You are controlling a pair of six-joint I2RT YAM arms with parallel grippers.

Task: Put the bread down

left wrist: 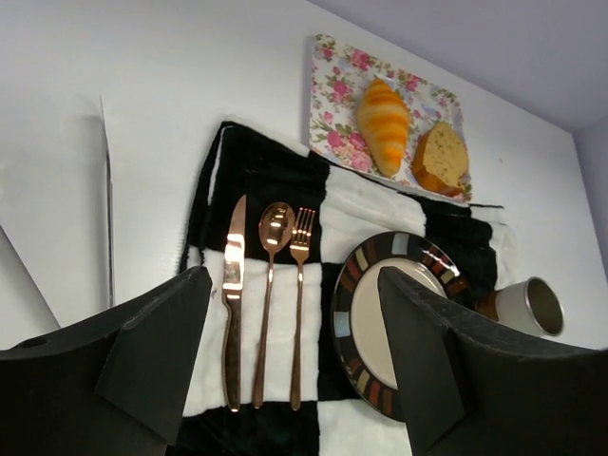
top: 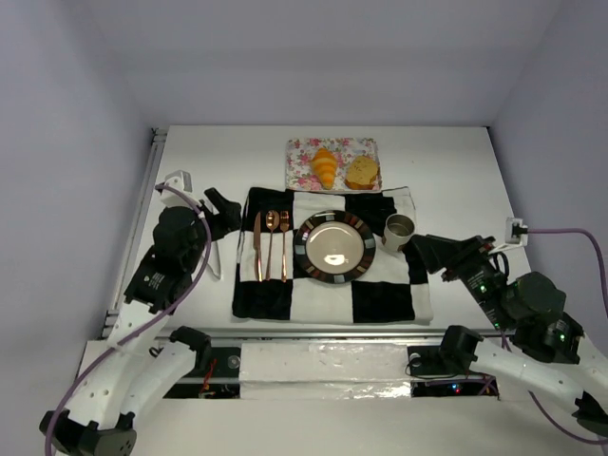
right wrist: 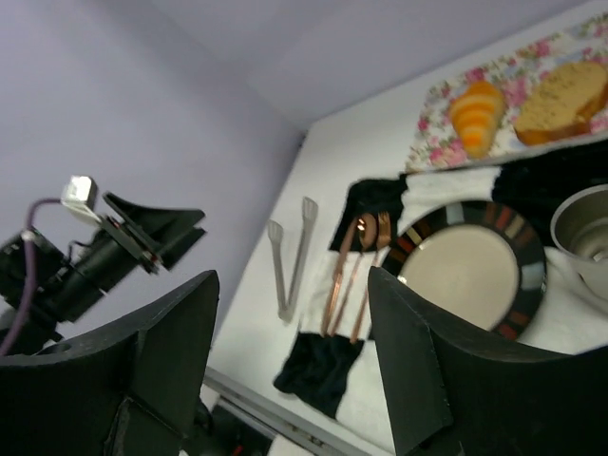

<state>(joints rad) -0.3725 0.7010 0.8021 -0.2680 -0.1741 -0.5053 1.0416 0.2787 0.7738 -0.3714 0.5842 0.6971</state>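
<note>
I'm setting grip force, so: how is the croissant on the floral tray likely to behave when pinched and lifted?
The croissant looks puffy and ridged, so probably light and easy to crush under a pinch. Its tapered ends and rounded back suggest it may rock or pivot if pushed. It lies beside the toasted slice, so a nudge could shove that.

Lab enclosure (bare lilac walls (top: 66, 142))

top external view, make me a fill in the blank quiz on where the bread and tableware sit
The croissant and toasted slice lie on a ____ tray. The knife, spoon and fork lie ____ of the plate. The cup stands on the plate's ____ side.
Missing words: floral; left; right
</note>
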